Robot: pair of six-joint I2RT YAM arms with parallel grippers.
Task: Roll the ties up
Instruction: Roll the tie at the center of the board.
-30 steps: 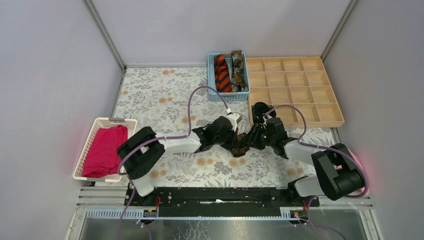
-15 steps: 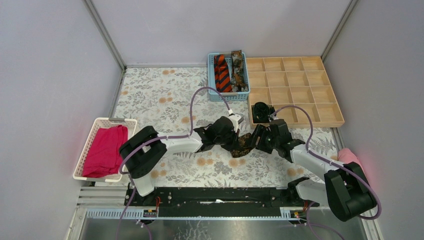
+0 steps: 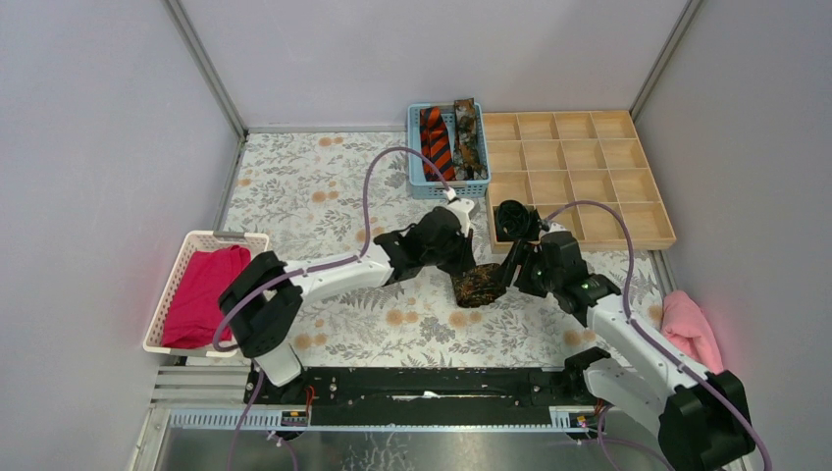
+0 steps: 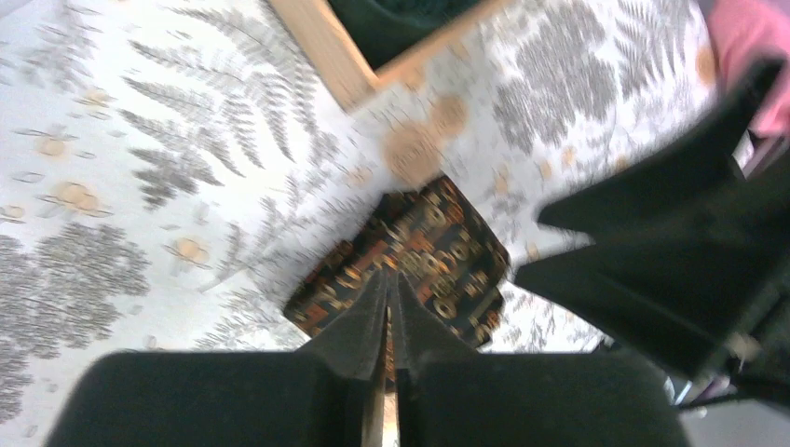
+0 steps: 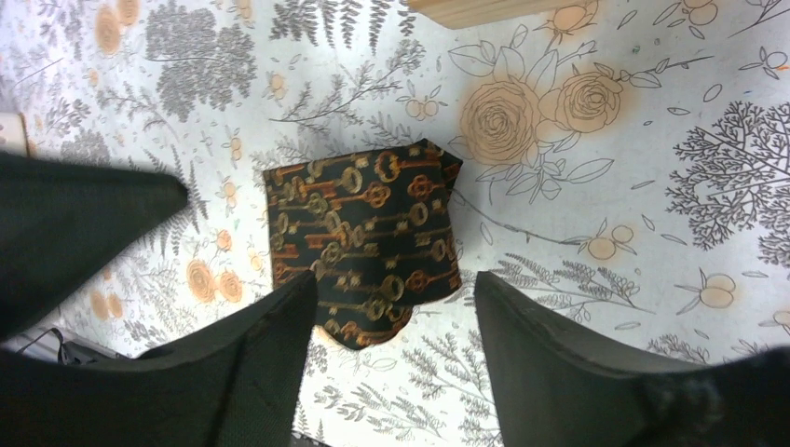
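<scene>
A coiled dark brown tie (image 3: 478,285) with a gold key pattern lies on the flowered tablecloth between both grippers; nothing grips it. My left gripper (image 3: 463,253) hovers just behind it, its fingers (image 4: 359,317) pressed together to a hairline slit above the coil (image 4: 438,247). My right gripper (image 3: 512,273) stands open at the coil's right side, and the coil (image 5: 363,237) lies just ahead of its spread fingers (image 5: 522,345). A black rolled tie (image 3: 512,218) sits in the wooden tray's near left cell. An orange-and-black striped tie (image 3: 435,142) and a brown mottled one (image 3: 468,137) lie in the blue basket (image 3: 417,157).
The wooden compartment tray (image 3: 598,172) stands at the back right, its corner (image 4: 321,47) close to the coil. A white basket (image 3: 177,280) with a magenta cloth (image 3: 204,294) sits at the left. A pink cloth (image 3: 687,329) lies at the right edge.
Both grippers have come off the brown tie, which now lies as a tidy coil. The left gripper lifted back toward the far side; the right one drew away to the right.
</scene>
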